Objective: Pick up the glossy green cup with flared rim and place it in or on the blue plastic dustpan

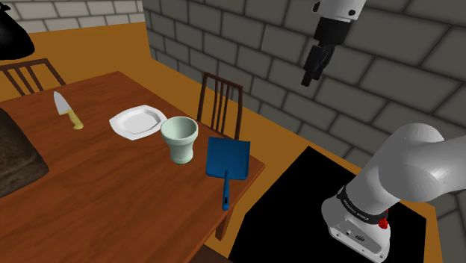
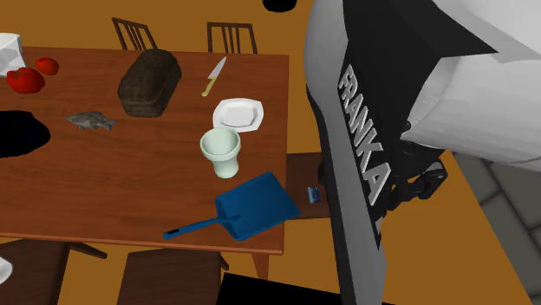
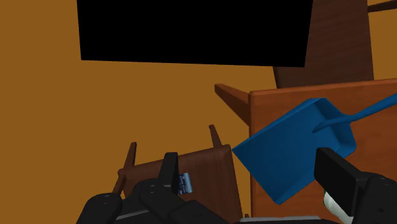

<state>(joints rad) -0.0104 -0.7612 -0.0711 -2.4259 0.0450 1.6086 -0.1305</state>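
A pale green cup [image 1: 179, 139] with a flared rim stands upright on the wooden table [image 1: 112, 194], close beside the blue dustpan [image 1: 228, 158]. The dustpan lies flat at the table's corner, its handle pointing toward the front edge. In the second exterior view the cup [image 2: 222, 152] sits just behind the dustpan [image 2: 256, 206]. My gripper [image 1: 307, 79] hangs high in the air, well off the table on the shoulder view's right, over the floor. In the wrist view my gripper [image 3: 251, 168] is open with nothing between its fingers, and the dustpan [image 3: 286, 153] lies ahead.
A white plate [image 1: 137, 122] and a knife [image 1: 67, 110] lie behind the cup. A dark loaf [image 2: 150, 82], a fish [image 2: 91, 120] and tomatoes [image 2: 26, 78] sit farther along. A chair [image 1: 220, 101] stands by the dustpan's corner, with a small blue object [image 2: 314, 194] on its seat.
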